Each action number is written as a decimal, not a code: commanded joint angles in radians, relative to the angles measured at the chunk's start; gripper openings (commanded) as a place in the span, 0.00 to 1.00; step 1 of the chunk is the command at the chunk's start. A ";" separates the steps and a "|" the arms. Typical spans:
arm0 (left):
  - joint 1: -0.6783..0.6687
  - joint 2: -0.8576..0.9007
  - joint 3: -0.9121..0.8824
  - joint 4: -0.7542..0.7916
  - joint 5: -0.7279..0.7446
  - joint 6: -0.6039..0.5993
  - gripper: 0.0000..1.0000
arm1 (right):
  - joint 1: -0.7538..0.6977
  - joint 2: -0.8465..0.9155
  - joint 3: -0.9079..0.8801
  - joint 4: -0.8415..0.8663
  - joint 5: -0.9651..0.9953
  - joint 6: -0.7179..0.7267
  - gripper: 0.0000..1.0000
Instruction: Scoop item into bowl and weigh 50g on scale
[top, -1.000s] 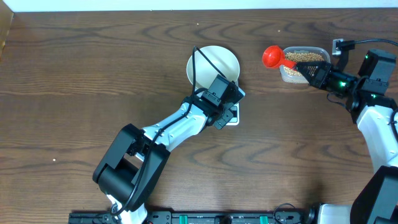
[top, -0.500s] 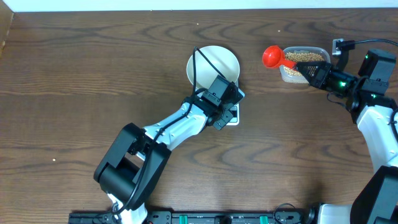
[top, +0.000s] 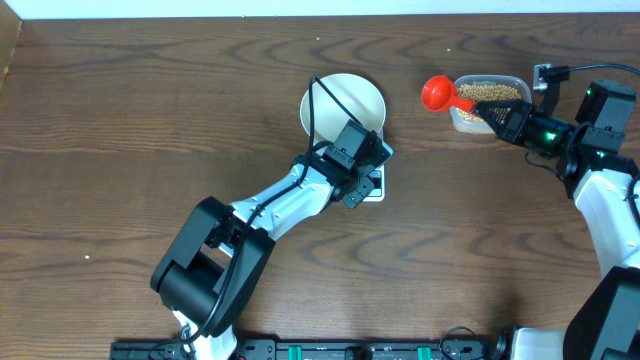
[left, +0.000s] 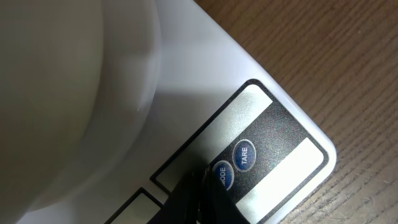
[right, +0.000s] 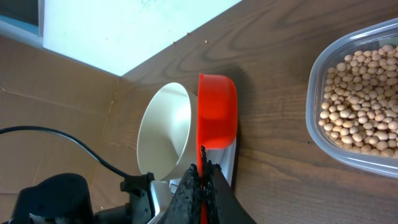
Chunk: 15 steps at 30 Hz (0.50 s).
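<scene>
Zero shift since a second ago: rests left end effector (left: 202, 186), tips pressed together, on a button (left: 222, 176) of the scale (left: 199, 68), pinches empty scoop (right: 216, 112) in right end effector (right: 202, 177) right of the scale, leaves beans (right: 360, 106) unscooped.

Dark brown wood table (top: 150, 120), bold grain, low satin sheen. White bowl (top: 362, 100) at twelve o'clock, smooth and glossy. Beneath it the scale (left: 205, 68), smooth white plastic, with a speckled matt black panel (left: 277, 140) and domed, shiny blue buttons (left: 244, 155). At two o'clock, the red scoop (top: 438, 92) is glossy plastic, the tub (right: 313, 118) clear plastic, the beans (right: 360, 112) smooth, dull tan
</scene>
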 joint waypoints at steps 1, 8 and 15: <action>0.029 0.057 -0.025 -0.017 -0.025 0.001 0.07 | -0.007 -0.012 0.012 -0.001 -0.006 -0.020 0.01; 0.055 0.059 -0.077 0.022 -0.024 -0.022 0.07 | -0.007 -0.012 0.012 -0.002 -0.006 -0.024 0.01; 0.058 0.060 -0.089 0.033 -0.025 -0.032 0.07 | -0.007 -0.012 0.012 -0.006 -0.006 -0.024 0.01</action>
